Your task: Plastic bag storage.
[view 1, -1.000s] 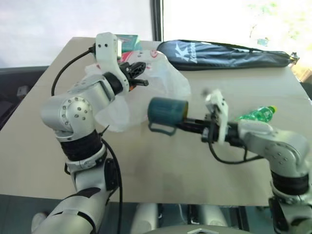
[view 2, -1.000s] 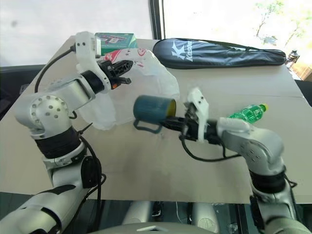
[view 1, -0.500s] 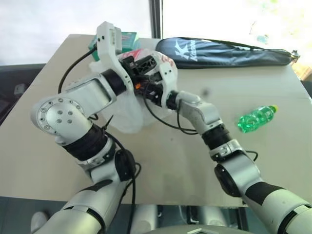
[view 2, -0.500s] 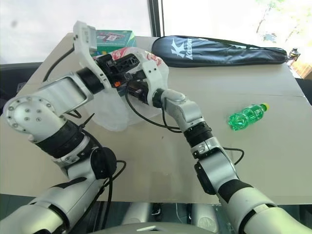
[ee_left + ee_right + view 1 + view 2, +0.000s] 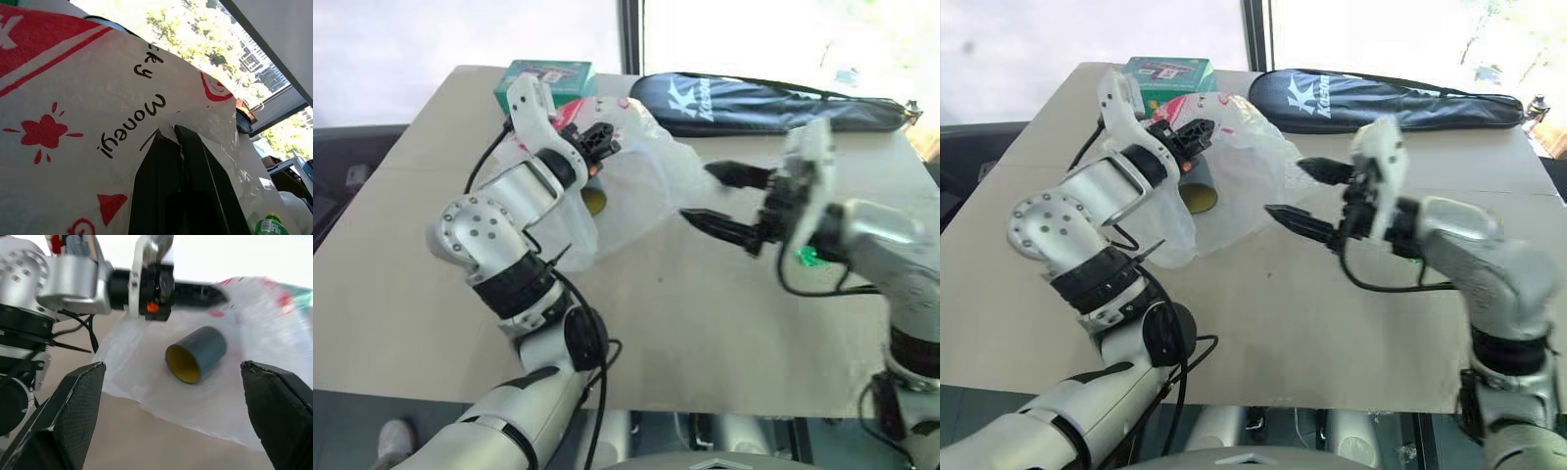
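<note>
While the left gripper (image 5: 1197,134) has its 2 black fingers (image 5: 161,161) pressed together on a fold of the plastic bag (image 5: 1234,166), it holds the top of that bag lifted above the table (image 5: 1263,323). From the left wrist view the thin white film with red pictures and dark lettering is pinched between the 2 fingers. The bag hangs open toward the right gripper, and its lower part lies on the table, in the far left part, near the far edge.

Inside the bag lies a dark blue cup (image 5: 196,354) on its side, with its yellow inside turned to the open mouth of the bag. The right gripper (image 5: 1307,193) is in the air beside the bag mouth, apart from it, with its 2 fingers spread wide and nothing between them.

At the far left corner of the table stands a green box (image 5: 1170,70), just behind the bag. Along the far edge lies a long black racket cover (image 5: 1400,98). A green bottle (image 5: 806,257) lies on the table behind the right arm, mostly hidden by it.
</note>
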Robot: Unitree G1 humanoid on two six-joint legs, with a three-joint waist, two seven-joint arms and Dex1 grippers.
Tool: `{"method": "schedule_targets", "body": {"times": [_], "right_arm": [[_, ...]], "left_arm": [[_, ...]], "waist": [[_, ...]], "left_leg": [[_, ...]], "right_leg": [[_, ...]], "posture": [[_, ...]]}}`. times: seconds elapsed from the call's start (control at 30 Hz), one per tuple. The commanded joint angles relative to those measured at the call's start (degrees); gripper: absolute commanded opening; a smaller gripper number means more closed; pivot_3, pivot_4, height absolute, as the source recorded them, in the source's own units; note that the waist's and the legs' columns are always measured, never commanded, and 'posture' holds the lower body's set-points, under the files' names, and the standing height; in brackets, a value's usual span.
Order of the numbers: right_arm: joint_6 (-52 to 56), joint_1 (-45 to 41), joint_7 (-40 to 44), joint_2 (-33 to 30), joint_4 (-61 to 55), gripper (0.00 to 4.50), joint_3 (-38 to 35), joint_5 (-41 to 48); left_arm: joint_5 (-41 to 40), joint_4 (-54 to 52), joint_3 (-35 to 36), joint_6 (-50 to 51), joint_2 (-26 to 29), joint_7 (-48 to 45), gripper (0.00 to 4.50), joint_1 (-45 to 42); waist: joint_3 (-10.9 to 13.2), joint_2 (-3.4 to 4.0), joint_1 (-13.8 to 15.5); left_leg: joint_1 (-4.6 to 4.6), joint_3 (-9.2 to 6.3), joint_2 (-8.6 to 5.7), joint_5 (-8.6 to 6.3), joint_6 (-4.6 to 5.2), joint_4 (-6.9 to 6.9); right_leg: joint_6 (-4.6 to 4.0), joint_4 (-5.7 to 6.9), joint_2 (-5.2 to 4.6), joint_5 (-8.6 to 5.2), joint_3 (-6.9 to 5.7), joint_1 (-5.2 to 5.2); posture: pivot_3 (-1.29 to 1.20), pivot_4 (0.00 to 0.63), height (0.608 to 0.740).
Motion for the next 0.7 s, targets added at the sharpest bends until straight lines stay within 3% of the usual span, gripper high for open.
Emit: {"method": "schedule_targets", "body": {"times": [0.03, 0.13, 0.2, 0.23, 0.37, 0.47, 0.57, 0.7], "right_arm": [[9.01, 1.12, -21.29, -0.28, -5.06, 4.45, -5.25, -9.34], [19.43, 0.49, -40.22, 5.07, -4.15, 4.45, -8.66, -22.01], [27.85, -1.69, -46.82, 9.19, -4.32, 4.45, -9.15, -27.93], [32.08, -4.81, -51.58, 14.22, -2.83, 4.45, -10.77, -32.11], [36.24, -15.68, -61.75, 30.54, 5.25, 4.45, -19.28, -41.21], [36.24, -23.35, -67.88, 38.62, 10.51, 4.45, -27.50, -48.56], [36.24, -28.23, -70.59, 41.11, 14.75, 4.45, -33.78, -53.52], [35.66, -31.45, -71.11, 38.68, 22.70, 4.45, -38.64, -57.11]], "left_arm": [[-0.91, 0.58, -3.33, -3.41, -0.24, -0.78, 0.00, -0.18], [-0.92, 2.36, -4.16, -5.33, -0.35, -0.62, 0.00, 0.02], [-0.94, 3.33, -4.65, -6.43, -0.45, -0.48, 0.00, 0.12], [-1.06, 3.72, -4.88, -6.81, -0.58, -0.40, 0.00, 0.13], [-1.47, 4.71, -5.49, -7.89, -0.76, -0.07, 0.00, 0.02], [-1.83, 4.39, -5.49, -8.26, -0.89, 0.58, 0.00, 0.23], [-2.28, 3.44, -5.51, -8.18, -0.98, 1.39, 0.00, 0.77], [-2.94, 2.21, -5.68, -7.91, -0.99, 2.24, 0.00, 1.71]], "waist": [[0.00, 0.00, 0.02], [0.00, 0.00, 0.39], [0.00, 0.01, 0.71], [0.00, 0.02, 0.70], [-0.01, 0.06, 0.24], [0.00, 0.07, 0.09], [0.00, 0.08, 0.82], [0.00, 0.08, 0.53]], "left_leg": [[0.01, -0.01, 0.00, 0.00, 0.00, 0.01], [0.01, 0.01, -0.03, 0.01, -0.01, 0.09], [0.02, 0.04, -0.04, 0.02, -0.01, 0.11], [0.00, 0.06, -0.04, 0.03, -0.02, 0.11], [-0.09, 0.21, 0.01, 0.15, -0.19, 0.06], [-0.12, 0.23, 0.04, 0.21, -0.27, -0.02], [-0.19, 0.23, -0.08, 0.21, -0.27, -0.08], [-0.20, 0.34, -0.15, 0.20, -0.26, -0.10]], "right_leg": [[0.00, 0.06, -0.01, 0.00, -0.01, 0.00], [0.00, 0.23, -0.08, 0.00, -0.01, -0.04], [0.00, 0.31, -0.08, -0.01, 0.01, -0.06], [0.00, 0.35, -0.07, -0.01, 0.04, -0.11], [-0.01, 0.52, 0.06, -0.01, 0.22, -0.42], [-0.01, 0.55, 0.13, -0.01, 0.21, -0.54], [-0.02, 0.48, 0.13, -0.01, 0.17, -0.56], [-0.01, 0.46, 0.13, 0.00, 0.14, -0.57]], "posture": [[0.00, 0.150, 0.740], [0.00, 0.150, 0.740], [0.00, 0.150, 0.740], [0.00, 0.150, 0.740], [0.00, 0.150, 0.740], [0.00, 0.150, 0.740], [0.00, 0.150, 0.740], [0.00, 0.150, 0.740]]}}
